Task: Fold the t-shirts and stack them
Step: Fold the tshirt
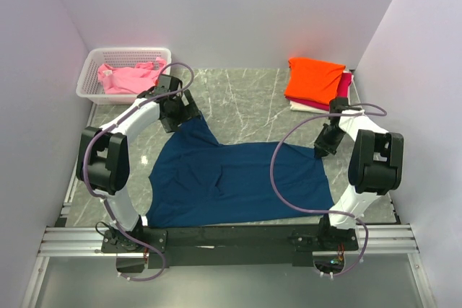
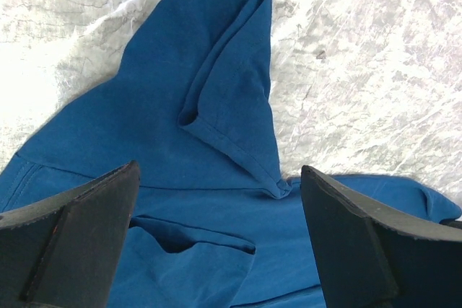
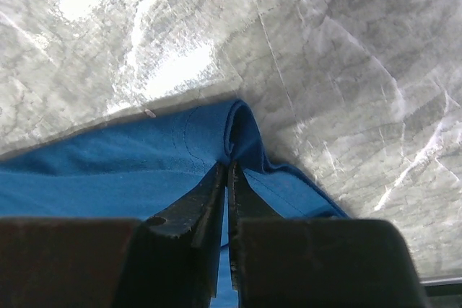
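So the navy tee (image 1: 238, 182) lies sideways across the desk (image 1: 245, 99). The right fingers (image 3: 206, 203) are pinched on its right edge. The left fingers (image 2: 79, 229) hang wide open over its far-left sleeve.

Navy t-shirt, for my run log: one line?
navy t-shirt unfolded | left fingers open above it | right fingers shut on its edge

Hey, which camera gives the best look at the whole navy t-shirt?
Top external: the navy t-shirt lies spread out, almost all visible. Left wrist shows only a folded corner below the open left gripper; right wrist only the edge pinched by the right gripper.
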`<state>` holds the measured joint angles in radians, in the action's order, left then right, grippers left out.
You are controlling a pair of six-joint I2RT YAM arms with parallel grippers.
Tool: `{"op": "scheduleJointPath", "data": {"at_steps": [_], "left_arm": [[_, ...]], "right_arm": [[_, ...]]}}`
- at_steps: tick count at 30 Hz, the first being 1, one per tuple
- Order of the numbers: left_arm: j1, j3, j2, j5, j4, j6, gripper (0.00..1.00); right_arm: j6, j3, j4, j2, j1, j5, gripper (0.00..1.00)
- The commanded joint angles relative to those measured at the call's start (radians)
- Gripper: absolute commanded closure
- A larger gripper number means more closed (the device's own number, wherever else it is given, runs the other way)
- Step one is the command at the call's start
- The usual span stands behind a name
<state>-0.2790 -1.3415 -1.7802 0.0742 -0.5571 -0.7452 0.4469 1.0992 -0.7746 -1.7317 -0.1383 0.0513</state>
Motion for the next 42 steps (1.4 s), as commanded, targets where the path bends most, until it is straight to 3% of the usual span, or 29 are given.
{"op": "scheduleJointPath", "data": {"at_steps": [1, 28, 34, 37, 42], "left_arm": [[0.003, -0.004, 0.011, 0.016, 0.026, 0.004, 0.02], [0.003, -0.022, -0.030, 0.044, 0.026, 0.000, 0.03], [0.003, -0.027, -0.033, 0.045, 0.026, 0.001, 0.03], [0.003, -0.028, -0.036, 0.044, 0.026, 0.001, 0.03], [0.003, -0.059, -0.065, 0.044, 0.042, -0.003, 0.03]], "right_arm": [[-0.016, 0.044, -0.018, -0.031, -0.003, 0.015, 0.89], [-0.054, 0.090, -0.071, -0.072, -0.003, 0.045, 0.81], [-0.059, 0.091, -0.071, -0.077, -0.003, 0.050, 0.86], [-0.063, 0.085, -0.069, -0.074, -0.003, 0.050, 1.00], [-0.062, 0.076, -0.063, -0.043, -0.003, 0.050, 1.00]]}}
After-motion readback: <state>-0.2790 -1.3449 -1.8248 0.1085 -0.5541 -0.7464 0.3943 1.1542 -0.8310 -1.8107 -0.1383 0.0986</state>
